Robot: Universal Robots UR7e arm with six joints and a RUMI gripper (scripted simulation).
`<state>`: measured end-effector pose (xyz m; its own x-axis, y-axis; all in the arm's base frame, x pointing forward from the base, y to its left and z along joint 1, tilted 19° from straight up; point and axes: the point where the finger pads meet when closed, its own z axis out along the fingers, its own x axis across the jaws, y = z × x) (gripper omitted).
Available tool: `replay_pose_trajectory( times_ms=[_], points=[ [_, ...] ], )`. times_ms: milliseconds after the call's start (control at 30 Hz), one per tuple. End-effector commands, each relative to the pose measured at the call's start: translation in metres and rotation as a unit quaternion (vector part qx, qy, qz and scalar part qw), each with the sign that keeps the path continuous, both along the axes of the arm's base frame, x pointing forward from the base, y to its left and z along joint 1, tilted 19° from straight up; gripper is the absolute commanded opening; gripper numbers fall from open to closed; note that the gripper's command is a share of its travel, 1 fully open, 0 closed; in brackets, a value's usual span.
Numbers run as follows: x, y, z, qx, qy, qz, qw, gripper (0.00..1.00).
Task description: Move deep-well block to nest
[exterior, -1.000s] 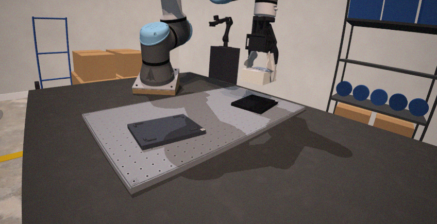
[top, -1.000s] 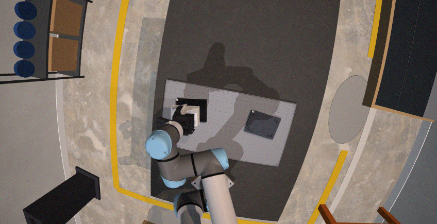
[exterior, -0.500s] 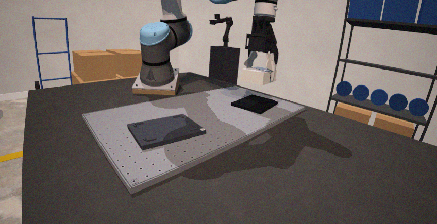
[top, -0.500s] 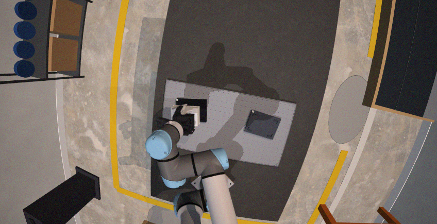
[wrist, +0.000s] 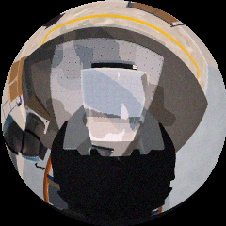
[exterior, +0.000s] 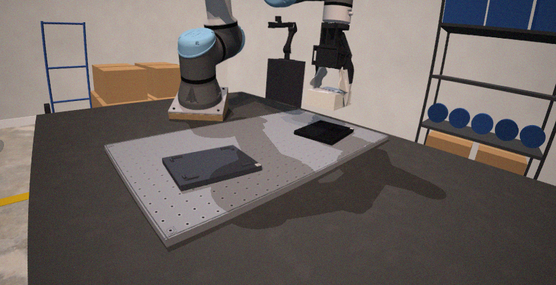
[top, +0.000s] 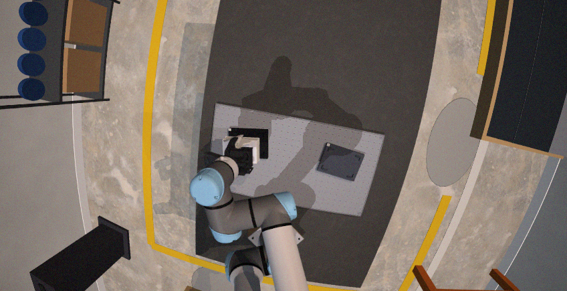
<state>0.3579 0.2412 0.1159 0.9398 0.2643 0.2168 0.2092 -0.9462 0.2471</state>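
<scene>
My gripper is shut on the cream 96-well deep-well block and holds it in the air, well above the plate. The block hangs over the near-base side of the black nest N2, not touching it. In the top view the block covers part of N2. In the wrist view the block fills the centre between the fingers, and only a thin strip of N2 shows beyond it. The grey nest N1 lies empty on the perforated baseplate. I cannot see the cut corner.
The arm's base stands at the table's far side. A black pedestal with a camera arm stands behind N2. A shelf rack with blue bins and balls is at the right. Cardboard boxes sit at the back left.
</scene>
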Motion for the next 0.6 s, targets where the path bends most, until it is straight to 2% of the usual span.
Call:
replay_pose_trajectory(
  times_ms=[0, 567],
  points=[
    [0.002, -0.001, -0.007, 0.000, -0.001, 0.000, 1.000, 0.00],
    [0.009, -0.006, -0.031, 0.000, -0.001, 0.000, 1.000, 0.00]
  ],
)
